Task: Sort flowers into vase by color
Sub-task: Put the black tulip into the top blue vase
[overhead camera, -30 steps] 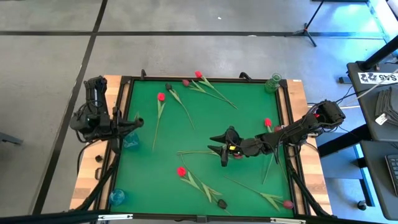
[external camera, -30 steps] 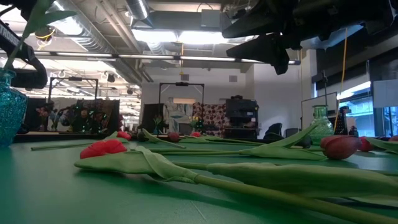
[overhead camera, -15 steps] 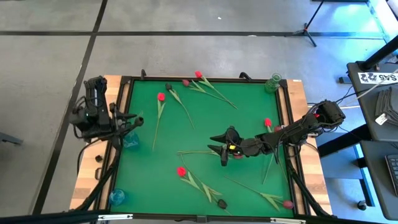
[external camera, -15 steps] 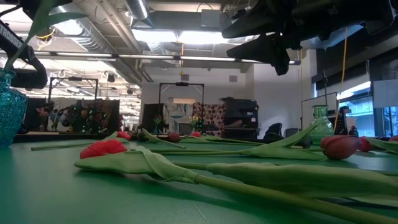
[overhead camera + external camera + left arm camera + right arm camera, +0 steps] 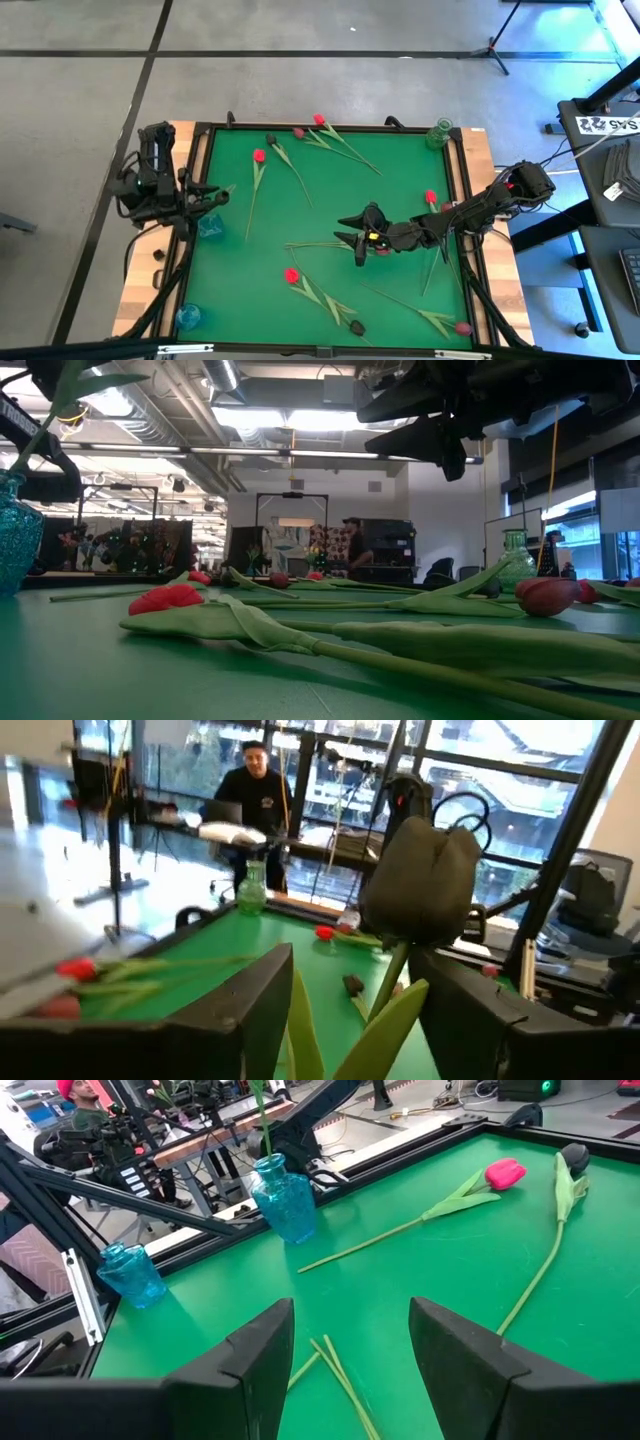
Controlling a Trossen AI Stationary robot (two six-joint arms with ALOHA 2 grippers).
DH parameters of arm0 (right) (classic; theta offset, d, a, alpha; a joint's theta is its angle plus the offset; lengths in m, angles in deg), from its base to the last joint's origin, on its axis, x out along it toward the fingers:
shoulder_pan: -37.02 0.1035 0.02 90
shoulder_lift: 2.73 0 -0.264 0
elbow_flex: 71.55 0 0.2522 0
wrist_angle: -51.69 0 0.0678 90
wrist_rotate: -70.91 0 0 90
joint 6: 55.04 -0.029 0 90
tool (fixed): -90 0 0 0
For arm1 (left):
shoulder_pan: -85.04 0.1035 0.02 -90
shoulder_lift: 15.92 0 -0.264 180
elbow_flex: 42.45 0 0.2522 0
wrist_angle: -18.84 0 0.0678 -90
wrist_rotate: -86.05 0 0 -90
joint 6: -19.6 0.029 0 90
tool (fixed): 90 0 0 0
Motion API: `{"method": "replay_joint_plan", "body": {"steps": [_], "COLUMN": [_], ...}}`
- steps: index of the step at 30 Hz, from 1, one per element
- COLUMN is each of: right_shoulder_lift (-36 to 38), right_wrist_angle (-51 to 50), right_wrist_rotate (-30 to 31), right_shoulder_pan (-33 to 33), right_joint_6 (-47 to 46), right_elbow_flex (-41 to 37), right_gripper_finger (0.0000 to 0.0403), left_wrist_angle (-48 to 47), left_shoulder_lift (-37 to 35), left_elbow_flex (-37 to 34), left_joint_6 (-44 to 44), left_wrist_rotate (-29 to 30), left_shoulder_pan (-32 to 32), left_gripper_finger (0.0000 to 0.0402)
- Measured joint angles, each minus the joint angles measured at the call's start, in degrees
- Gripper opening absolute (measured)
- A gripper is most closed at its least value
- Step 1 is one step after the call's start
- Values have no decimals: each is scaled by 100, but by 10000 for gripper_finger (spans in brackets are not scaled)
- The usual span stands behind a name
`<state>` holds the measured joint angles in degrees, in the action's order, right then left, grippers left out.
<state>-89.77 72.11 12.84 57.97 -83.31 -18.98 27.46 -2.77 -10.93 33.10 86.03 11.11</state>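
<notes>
**Object counts, overhead view**

Ten flowers [image 5: 259,155] are counted lying on the green table [image 5: 400,160]: four bright red, six darker. An eleventh flower [image 5: 420,885], dark-headed, is stood in a vase. Two blue vases [image 5: 210,228] are seen at left, one green vase [image 5: 438,133] at upper right.

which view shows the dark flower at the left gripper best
Left wrist view: the dark flower fills the frame between the open fingers. High view shows its head and leaves above the blue vase. The low view shows its stem and leaves, the right wrist view just its stem.
</notes>
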Motion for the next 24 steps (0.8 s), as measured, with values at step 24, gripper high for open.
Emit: {"method": "replay_joint_plan", "body": {"steps": [24], "right_shoulder_lift": [0], "right_wrist_angle": [-59], "right_wrist_rotate": [-105], "right_shoulder_pan": [2], "right_joint_6": [0], "right_elbow_flex": [-2], "right_gripper_finger": [198], "left_wrist_angle": [-174], "left_shoulder_lift": [-2], "left_elbow_flex": [0], "left_joint_6": [-2968], "left_wrist_rotate": [2], "left_shoulder_pan": [2], "left_gripper_finger": [196]}}
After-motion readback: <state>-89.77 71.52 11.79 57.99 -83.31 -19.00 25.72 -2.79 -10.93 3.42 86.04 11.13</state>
